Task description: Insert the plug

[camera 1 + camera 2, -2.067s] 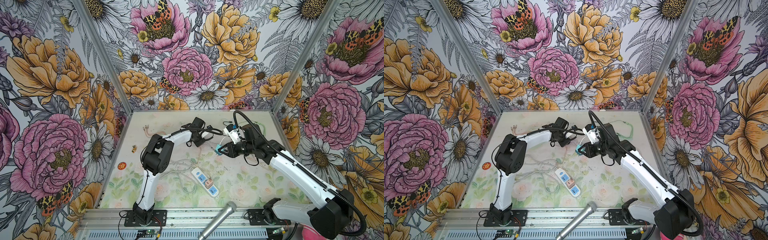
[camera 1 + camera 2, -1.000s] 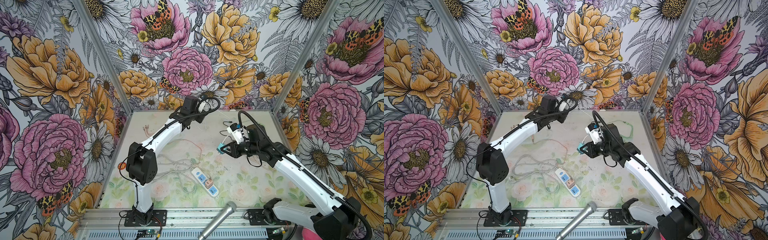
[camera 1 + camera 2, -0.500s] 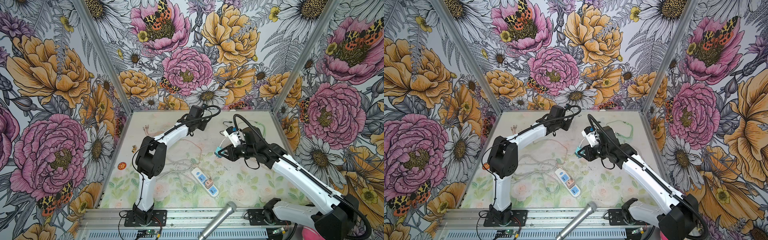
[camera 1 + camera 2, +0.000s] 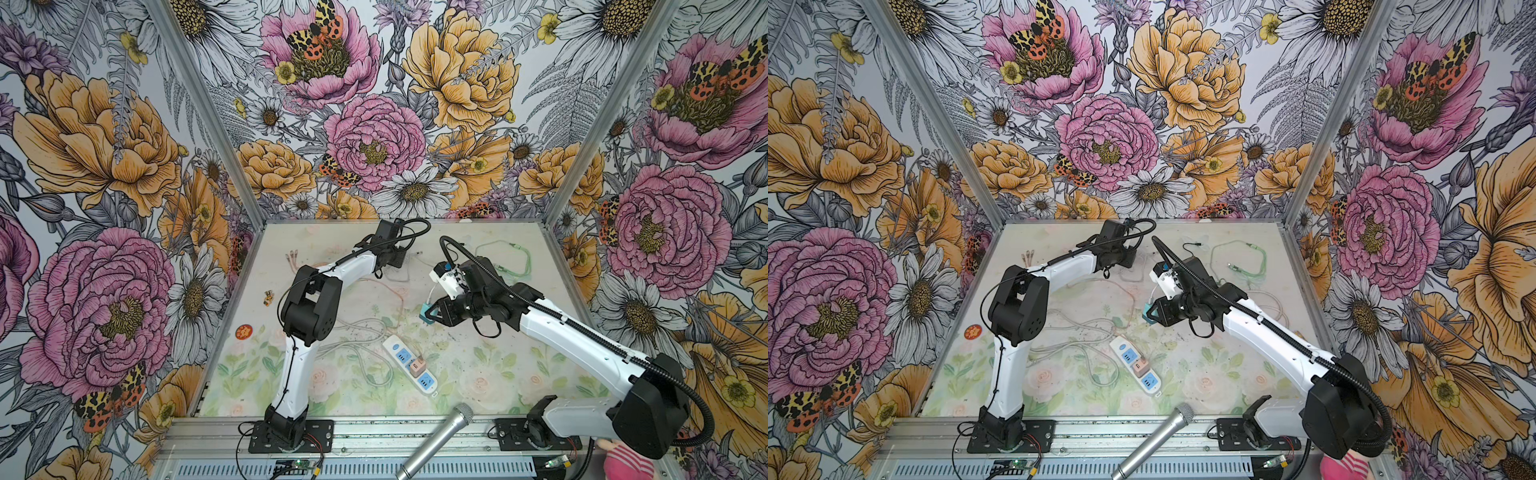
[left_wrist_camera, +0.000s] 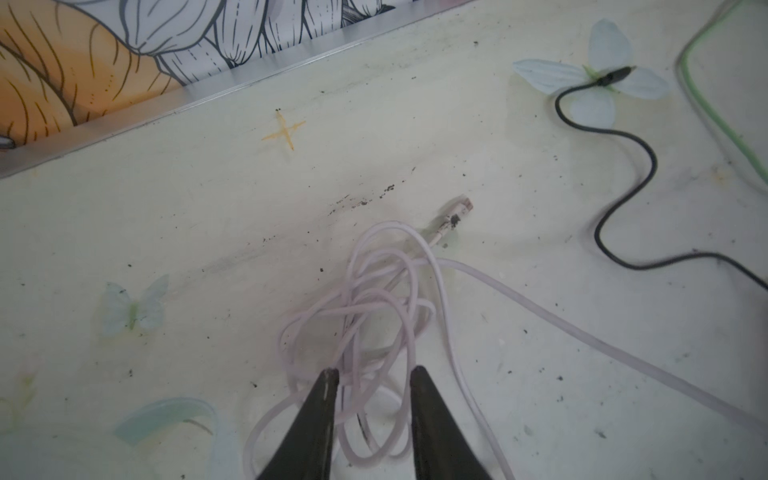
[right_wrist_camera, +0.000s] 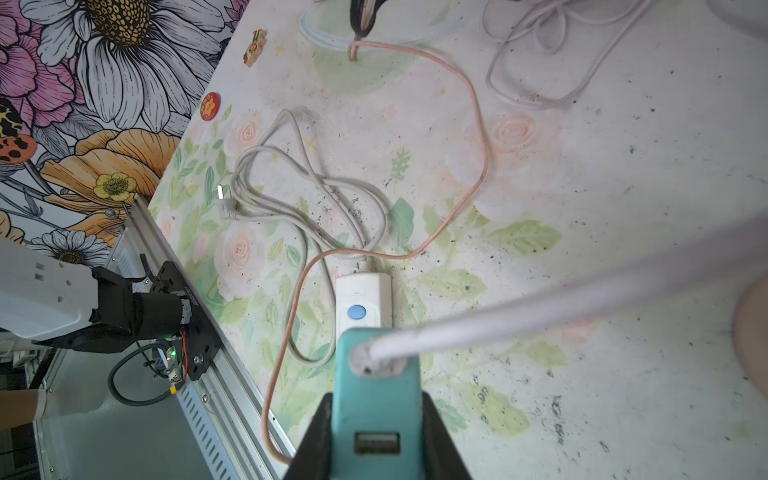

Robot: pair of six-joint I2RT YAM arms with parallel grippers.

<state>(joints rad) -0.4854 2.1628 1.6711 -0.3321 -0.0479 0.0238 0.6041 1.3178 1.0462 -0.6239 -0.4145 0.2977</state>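
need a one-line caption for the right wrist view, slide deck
Right gripper clamps a teal charger, a white cable leaving its end, with the white power strip on the floral table beyond.

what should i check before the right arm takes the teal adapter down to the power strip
1. Grip on the teal adapter: ok, clamped in the right gripper.
2. Free socket on the power strip: ok, the pink adapter fills the middle one; the blue sockets on either side look free.
3. Adapter lined up with a socket: cannot tell, its plug side is hidden.
4. Strip steadied: not ok, it lies loose with nothing holding it.
5. Left gripper clear of the pale cable coil: not ok, its jaws are apart but strands lie between them.
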